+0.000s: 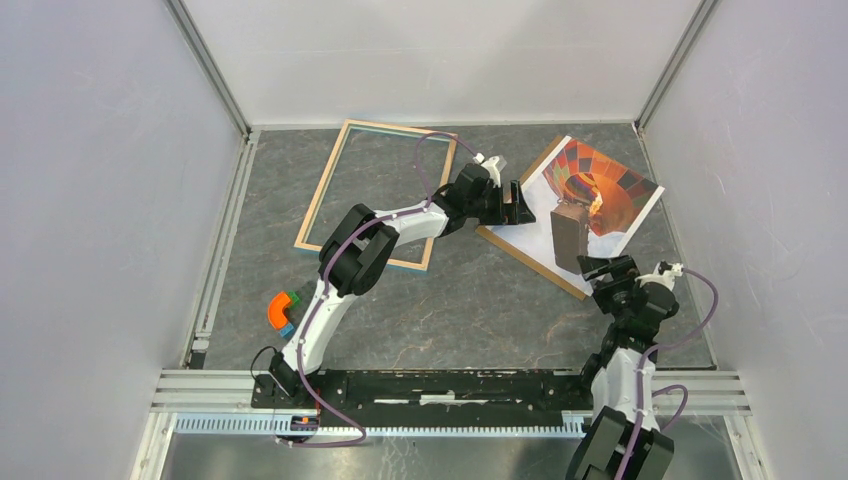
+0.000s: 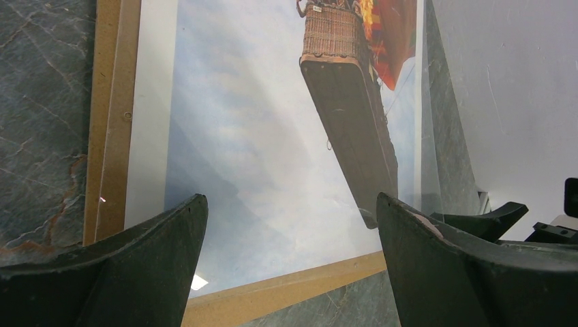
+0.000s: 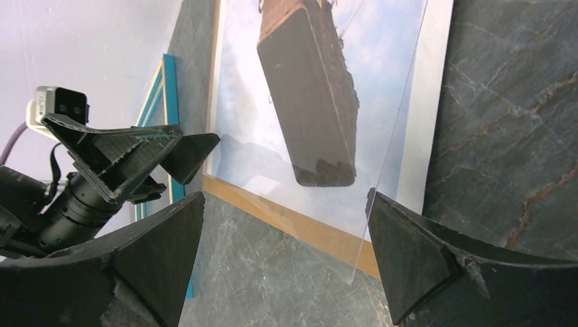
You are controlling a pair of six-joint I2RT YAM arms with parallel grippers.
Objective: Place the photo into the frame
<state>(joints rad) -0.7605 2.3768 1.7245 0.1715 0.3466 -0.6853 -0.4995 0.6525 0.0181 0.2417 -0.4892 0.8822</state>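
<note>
The task is barely starting: the photo (image 1: 600, 195) is lying face up on the brown backing board (image 2: 109, 136) at the far right, well apart from the frame (image 1: 321, 185), which is sitting unfilled at the far left. The left gripper (image 1: 522, 203) and right gripper (image 1: 607, 265) are hovering by the photo's near edges, both spread wide and gripping nothing.

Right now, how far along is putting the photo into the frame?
Done: nothing; the frame lies empty. In hand: the left tool and right tool, both open, hover at the photo on its brown board, apart from the frame. Left: grasp the photo, insert it.
</note>
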